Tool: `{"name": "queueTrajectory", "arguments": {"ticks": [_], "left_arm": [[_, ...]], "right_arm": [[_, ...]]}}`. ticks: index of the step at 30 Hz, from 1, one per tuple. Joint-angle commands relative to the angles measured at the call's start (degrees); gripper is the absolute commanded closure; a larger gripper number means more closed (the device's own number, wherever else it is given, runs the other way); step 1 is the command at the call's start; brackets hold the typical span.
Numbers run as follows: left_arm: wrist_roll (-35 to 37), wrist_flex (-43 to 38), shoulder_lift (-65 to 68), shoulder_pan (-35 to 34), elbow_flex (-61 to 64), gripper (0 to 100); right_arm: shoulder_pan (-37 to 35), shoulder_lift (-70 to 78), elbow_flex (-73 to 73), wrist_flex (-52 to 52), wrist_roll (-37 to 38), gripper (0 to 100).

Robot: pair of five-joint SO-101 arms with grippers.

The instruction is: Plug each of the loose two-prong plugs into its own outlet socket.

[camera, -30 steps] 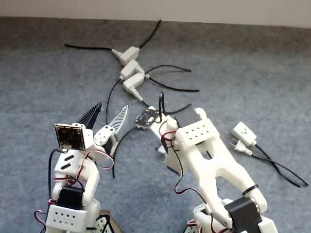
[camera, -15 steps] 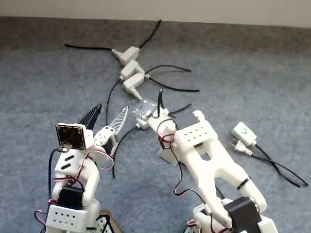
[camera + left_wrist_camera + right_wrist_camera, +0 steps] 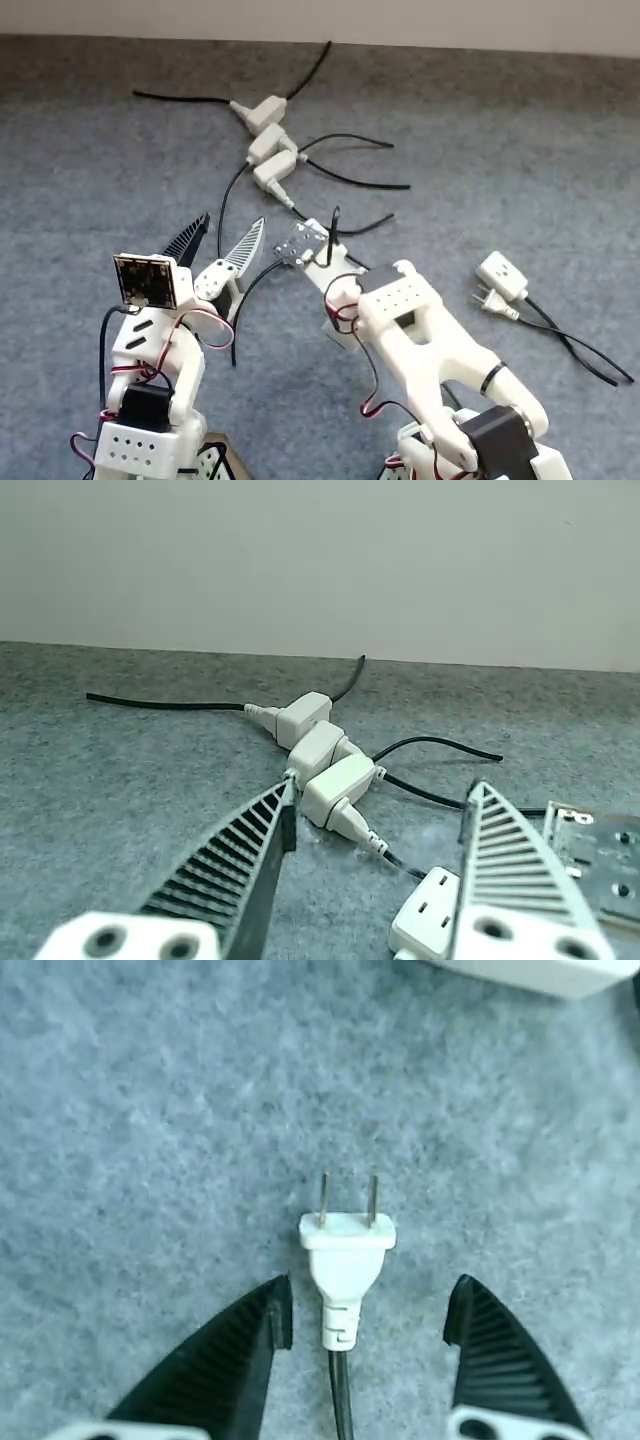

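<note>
Right tool (image 3: 368, 1298) spread wide, straddling loose two-prong plug (image 3: 346, 1250) lying flat on grey worktop (image 3: 150, 1110), left tool (image 3: 382, 794) released, three outlet sockets (image 3: 320, 748) beyond with plugs seated, right arm drawn back since earlier.

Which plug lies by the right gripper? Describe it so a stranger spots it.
On the grey carpet, find the right gripper, which is open. The white plug lies flat between its fingers. Unlike the three joined plugs farther off, its two prongs are bare.
</note>
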Motion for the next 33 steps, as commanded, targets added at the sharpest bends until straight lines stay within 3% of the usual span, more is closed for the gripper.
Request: {"name": "queueTrajectory", "arguments": {"ticks": [1, 8, 14, 20, 33], "left_arm": [[0.1, 0.2, -0.5, -0.5, 0.1, 73], [0.1, 0.2, -0.5, -0.5, 0.1, 73], [0.1, 0.3, -0.5, -0.5, 0.1, 73], [0.1, 0.3, -0.5, -0.5, 0.1, 73], [0.2, 0.3, -0.5, -0.2, 0.1, 73]], "right_arm": [[-0.3, -0.3, 2.3, -5.9, -0.3, 75.6], [-0.3, -0.3, 7.2, -13.1, -0.3, 76.0], [-0.2, -0.4, 7.9, -14.2, -0.5, 94.2], [0.0, -0.9, 6.2, -13.1, -0.4, 98.7], [-0.5, -1.0, -26.3, 18.8, -0.7, 99.1]]}}
